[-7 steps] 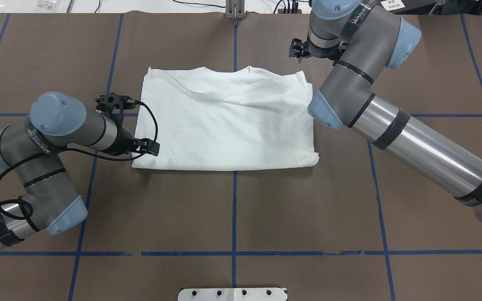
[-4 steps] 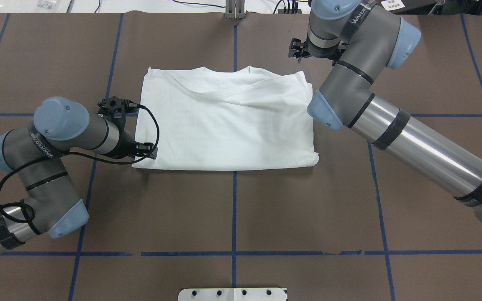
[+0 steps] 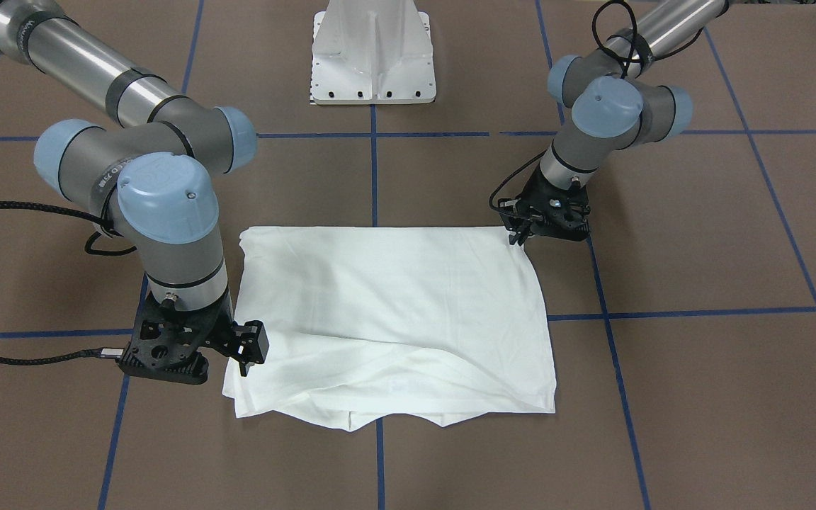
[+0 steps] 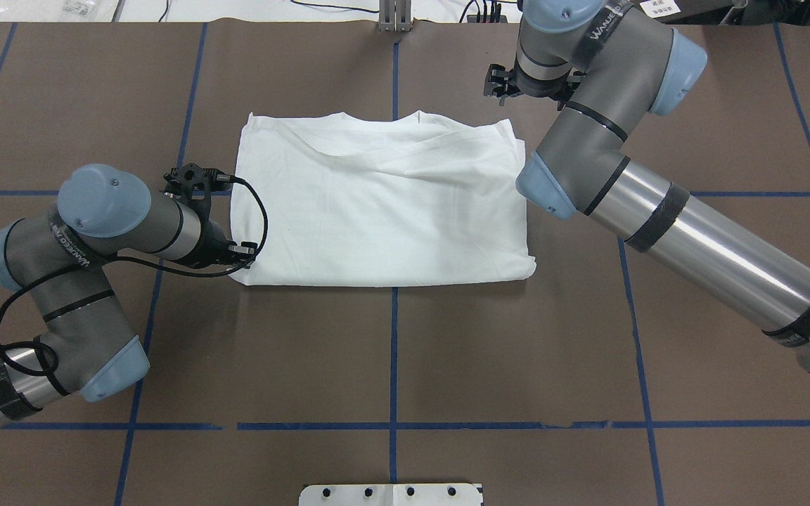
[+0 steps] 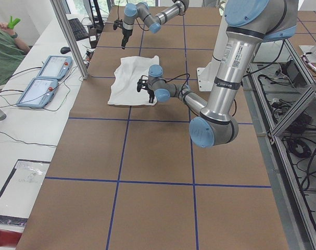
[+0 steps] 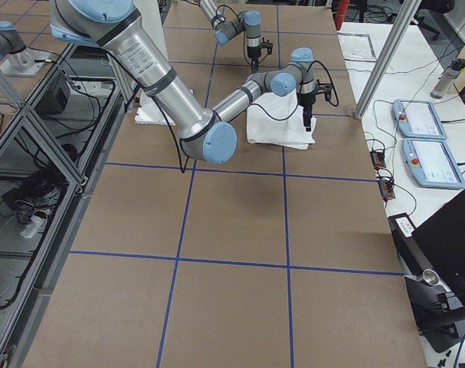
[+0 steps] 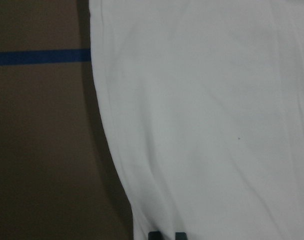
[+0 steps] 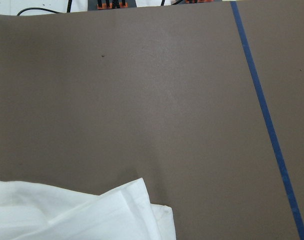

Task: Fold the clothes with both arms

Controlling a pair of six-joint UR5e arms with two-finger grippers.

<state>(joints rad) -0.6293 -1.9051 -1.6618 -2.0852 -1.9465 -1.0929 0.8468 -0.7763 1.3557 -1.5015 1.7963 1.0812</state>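
My left claw (image 4: pixel 243 249) sits pressed nearly together on the near corner of the white T-shirt (image 4: pixel 377 204). I judge it is pinching that corner so the side can be carried over. My right claw (image 4: pixel 498 83) hangs spread and clear of the cloth, with the collar-end corner just beside it, placed to take its own grip. The rest of the shirt lies folded flat on the counter (image 4: pixel 391 351) between both claws.

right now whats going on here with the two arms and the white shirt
The robot is folding a white T-shirt, which lies folded into a rough rectangle on the brown table. The left gripper is at its near left corner, the right gripper beside its far right corner. The left one grips the cloth; the right one is open and empty.
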